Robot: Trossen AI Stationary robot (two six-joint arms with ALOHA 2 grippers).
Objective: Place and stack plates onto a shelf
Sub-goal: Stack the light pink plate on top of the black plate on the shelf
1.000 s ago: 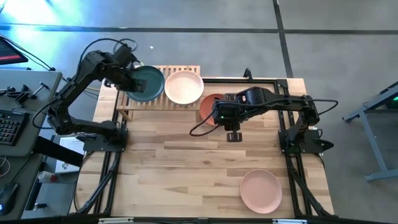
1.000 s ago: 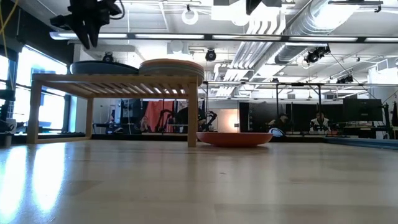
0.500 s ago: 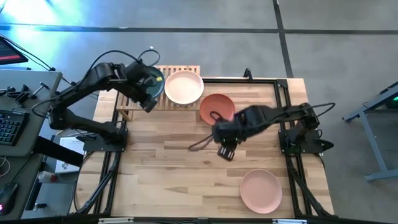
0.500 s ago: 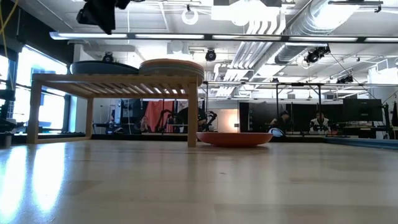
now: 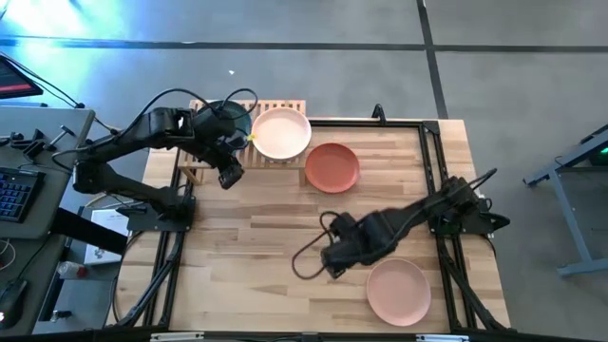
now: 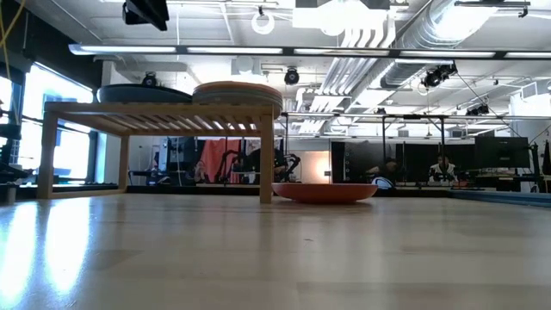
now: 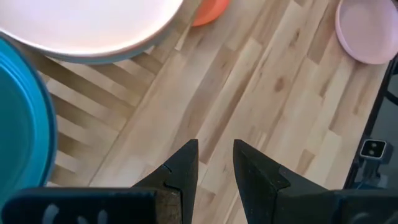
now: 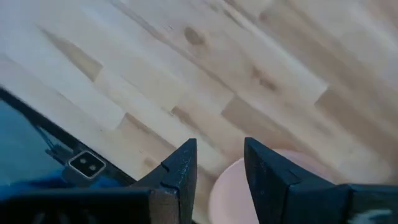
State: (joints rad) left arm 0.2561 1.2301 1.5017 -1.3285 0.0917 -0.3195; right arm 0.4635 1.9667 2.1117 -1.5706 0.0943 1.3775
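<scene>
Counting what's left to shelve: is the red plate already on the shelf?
No, the red plate lies on the table beside the shelf.

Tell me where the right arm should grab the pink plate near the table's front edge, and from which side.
Grip the pink plate by its low rim, probably on the side facing the right gripper, which hangs empty just beside it. The plate lies flat on the table with nothing stacked on it, so one jaw would go inside the rim and one outside, coming down from above.

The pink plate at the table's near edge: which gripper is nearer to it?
The right. The right gripper hovers just beside the pink plate, while the left gripper is far across the table by the shelf.
</scene>
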